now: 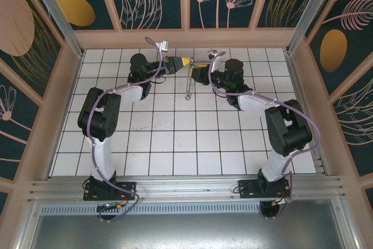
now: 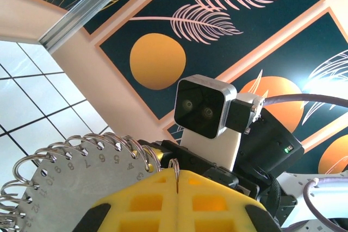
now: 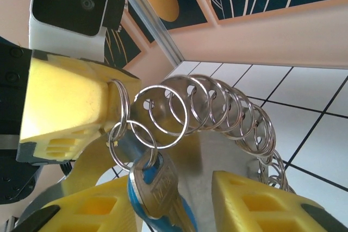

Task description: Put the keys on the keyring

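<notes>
— What is the left gripper (image 2: 177, 183) doing?
— It is pinching fully shut, its yellow pads pressed together on one thin wire ring of the keyring (image 2: 60, 188). It is holding it up off the tiled table (image 1: 175, 138), at the far middle.

— And the right gripper (image 3: 171, 184)?
— It is facing the other, jaws standing apart. The keys (image 3: 157, 194) are hanging between its pads, seemingly from a small ring linked beside the pinched one. The blue-capped head is lying near one pad with a gap showing on the other side, so I am reading it as not clamped.

— How is the thing going to handle?
— The keyring is looking like a numbered steel plate fringed with split rings: rigid, light and smooth. It is probably free to swing and twist under so small a pinch. The keys are dangling loose, and bare metal is likely slipping on the pads.

— Where should the grip go?
— I am judging the flat blue head best, with the pads across its faces and the hole left free. The ring's coil will be resisting, so a hold close to its split should be helping.
</notes>
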`<state>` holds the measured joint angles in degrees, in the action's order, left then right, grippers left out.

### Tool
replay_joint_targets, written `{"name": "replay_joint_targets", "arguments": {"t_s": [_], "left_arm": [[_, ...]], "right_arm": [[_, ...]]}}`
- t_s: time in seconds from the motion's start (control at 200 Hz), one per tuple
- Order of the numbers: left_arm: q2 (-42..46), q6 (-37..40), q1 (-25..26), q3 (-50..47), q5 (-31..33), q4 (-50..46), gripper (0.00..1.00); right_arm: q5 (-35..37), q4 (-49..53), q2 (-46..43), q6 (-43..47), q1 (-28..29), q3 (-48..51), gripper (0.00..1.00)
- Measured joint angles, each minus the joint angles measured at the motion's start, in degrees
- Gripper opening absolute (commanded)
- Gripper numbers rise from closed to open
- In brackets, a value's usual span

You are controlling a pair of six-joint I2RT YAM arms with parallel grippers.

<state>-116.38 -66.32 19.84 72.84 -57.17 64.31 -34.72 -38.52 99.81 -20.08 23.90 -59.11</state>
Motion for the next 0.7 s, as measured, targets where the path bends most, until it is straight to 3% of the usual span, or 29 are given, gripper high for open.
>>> {"name": "replay_joint_targets", "arguments": {"t_s": [0.215,0.701], "left_arm": [[0.0,0.0,0.0,0.0,0.0,0.0,0.00],[0.0,-0.9,0.0,0.0,0.3,0.5,0.00]], "right_arm": [[-2.1,0.6,0.1,0.9,0.4,0.0,0.00],[-3.7,1.6,0.1,0.7,1.5,-0.4,0.00]]}}
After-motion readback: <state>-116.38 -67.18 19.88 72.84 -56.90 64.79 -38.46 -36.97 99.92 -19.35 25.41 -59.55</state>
